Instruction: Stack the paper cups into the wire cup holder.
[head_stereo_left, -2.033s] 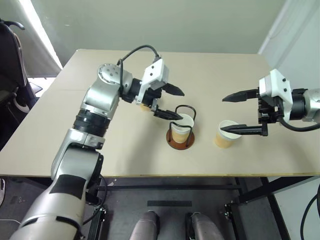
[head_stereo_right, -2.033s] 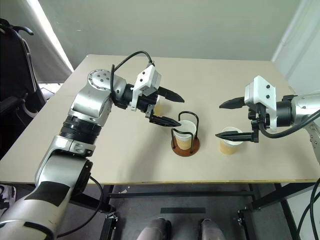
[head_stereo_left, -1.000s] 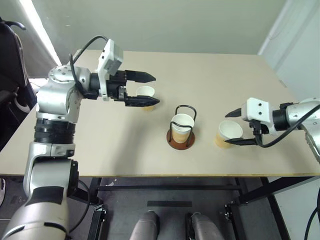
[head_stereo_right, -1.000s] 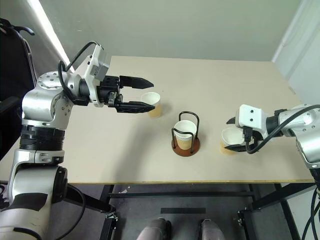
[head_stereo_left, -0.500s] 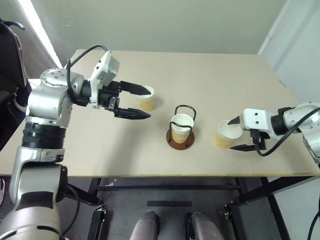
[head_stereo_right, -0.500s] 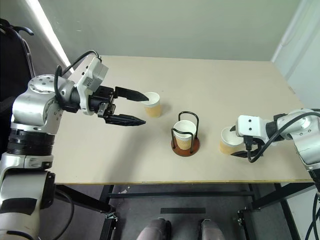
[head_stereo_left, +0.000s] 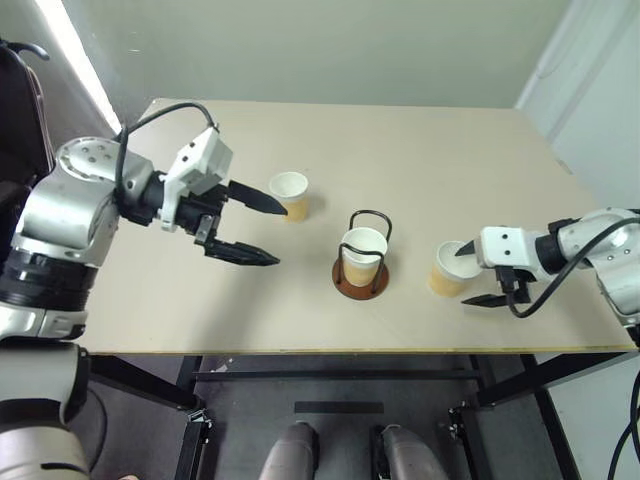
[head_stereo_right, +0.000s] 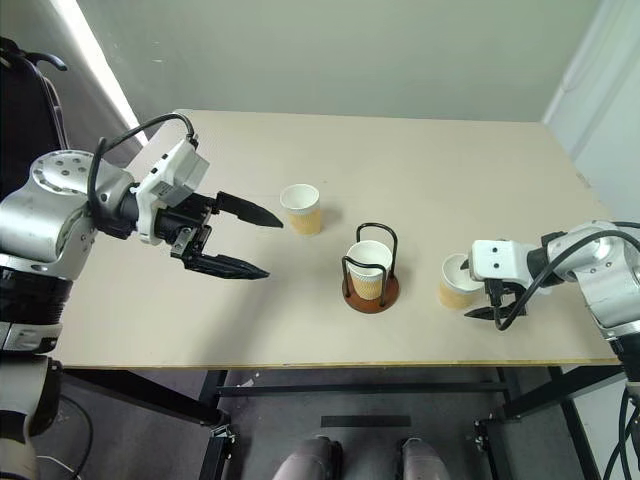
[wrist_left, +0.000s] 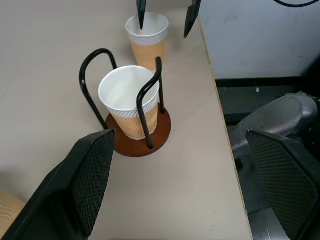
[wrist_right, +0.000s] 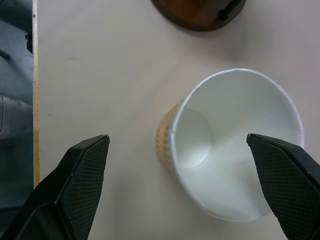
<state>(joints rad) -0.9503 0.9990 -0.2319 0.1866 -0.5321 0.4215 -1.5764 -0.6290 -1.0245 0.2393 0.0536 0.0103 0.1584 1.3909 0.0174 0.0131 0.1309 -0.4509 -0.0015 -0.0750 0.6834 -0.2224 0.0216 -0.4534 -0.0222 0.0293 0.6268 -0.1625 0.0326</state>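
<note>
The wire cup holder (head_stereo_left: 361, 283) stands mid-table with one paper cup (head_stereo_left: 363, 248) upright inside its black loops. A second paper cup (head_stereo_left: 290, 194) stands left of and behind it. My left gripper (head_stereo_left: 280, 236) hovers open just left of that cup, holding nothing and pointing toward the holder (wrist_left: 135, 142). A third paper cup (head_stereo_left: 447, 270) stands upright to the right of the holder. My right gripper (head_stereo_left: 462, 276) is open and low, one finger over this cup's mouth and the other outside it.
The tan table (head_stereo_left: 450, 150) has its front edge close below the right cup and the right gripper. A black chair (head_stereo_left: 20, 100) stands off the table's left side. The back half of the table is bare.
My left gripper has pulled back left, from beside the holder to short of the left cup. My right gripper has sunk until one finger is over the right cup's mouth and the other outside it.
</note>
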